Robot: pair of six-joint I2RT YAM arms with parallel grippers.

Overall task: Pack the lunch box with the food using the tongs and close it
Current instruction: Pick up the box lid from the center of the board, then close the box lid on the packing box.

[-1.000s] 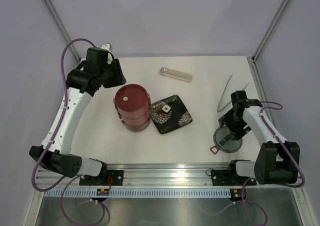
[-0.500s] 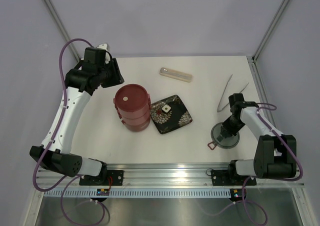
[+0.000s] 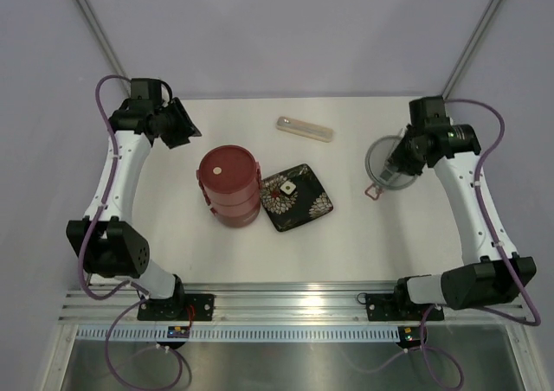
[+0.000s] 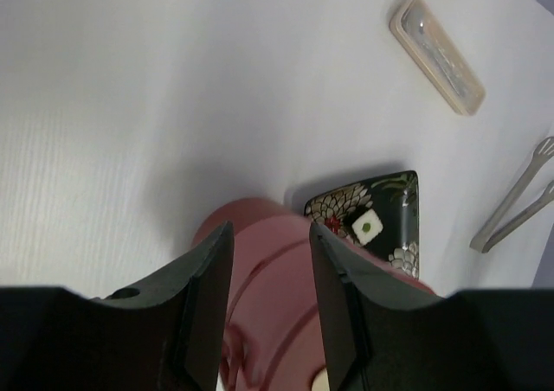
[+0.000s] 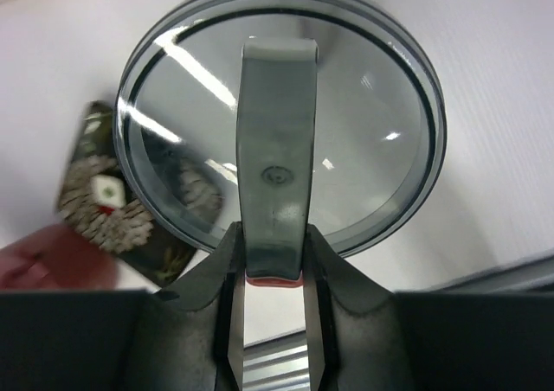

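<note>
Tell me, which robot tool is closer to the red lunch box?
Left. The left tool hangs just behind-left of the red lunch box; the right tool is far off on its right, gripping the grey lid.

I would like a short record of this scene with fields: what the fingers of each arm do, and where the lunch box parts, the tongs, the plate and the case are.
left fingers: open, empty, over the table behind the stack
right fingers: shut on the top lid's handle
top lid: held at the right side, away from the stack
stack: three red bowls, disc lid on top, no top lid on it
plate: just right of the stack
case: far side, centre
tongs: lying on the table at the right, not held
</note>
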